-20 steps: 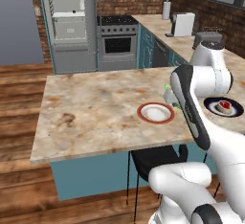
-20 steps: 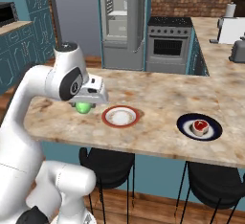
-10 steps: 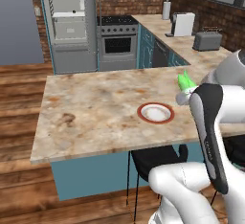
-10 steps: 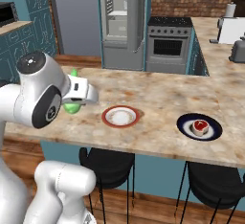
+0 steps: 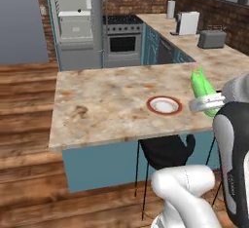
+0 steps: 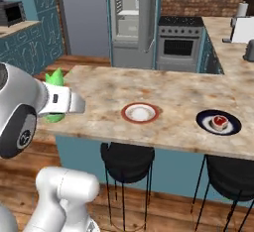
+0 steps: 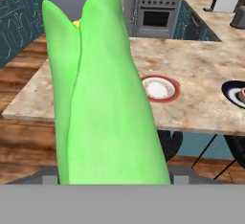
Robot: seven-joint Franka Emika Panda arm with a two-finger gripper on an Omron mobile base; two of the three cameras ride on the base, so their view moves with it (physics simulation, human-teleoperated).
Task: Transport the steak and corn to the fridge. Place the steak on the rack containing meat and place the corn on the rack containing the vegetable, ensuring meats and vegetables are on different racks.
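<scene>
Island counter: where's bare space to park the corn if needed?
Bare marbled counter left of the red-rimmed white plate, and between it and the dark plate with the red steak. Far counter by the white appliance and grey toaster is tighter.

Kitchen — oven [image 5: 122,41], fridge [image 6: 130,20], stone counter [image 5: 107,100]

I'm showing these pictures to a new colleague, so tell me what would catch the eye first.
The bright green corn looms large in the hand view, held up in the gripper above the near edge of the counter. On that counter sit a red-rimmed plate with nothing on it and, to its right, a dark plate carrying the steak. Behind, the fridge stands open.
</scene>
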